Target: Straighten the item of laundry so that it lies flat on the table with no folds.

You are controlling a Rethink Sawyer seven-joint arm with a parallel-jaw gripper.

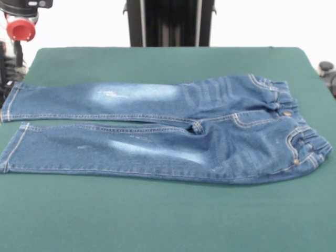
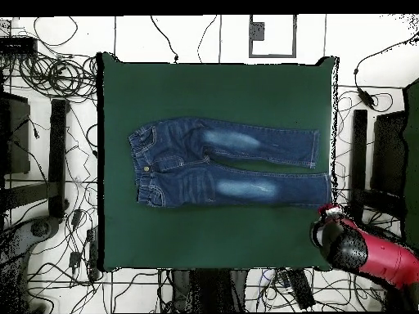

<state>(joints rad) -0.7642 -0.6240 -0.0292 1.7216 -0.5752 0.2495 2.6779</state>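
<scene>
One pair of jeans [image 1: 173,131] lies spread on the green bench [image 1: 157,220], roughly central, both legs stretched out side by side along its length and the gathered waistband [image 1: 294,121] at one end. The legs look nearly flat; a narrow wedge of green shows between them toward the cuffs. Small puckers remain at the crotch seam and around the elastic waist, so my judgement is that the task is close to done.

Little could go wrong except through more handling. A pinch near the crotch could drag both legs together and raise a new fold, and a pull on one cuff could skew that leg toward the bench edge, which the cuffs already lie near. The elastic will likely spring back into gathers whatever is done.

The red and black arm [image 2: 368,249] reaches over the edge of the bench on the cuff side, close to one cuff. Its end effector cannot be made out, so whether it is open or closed I cannot tell; nothing appears to be carried.

Count: one pair of jeans, two legs, one bench, one arm.
</scene>
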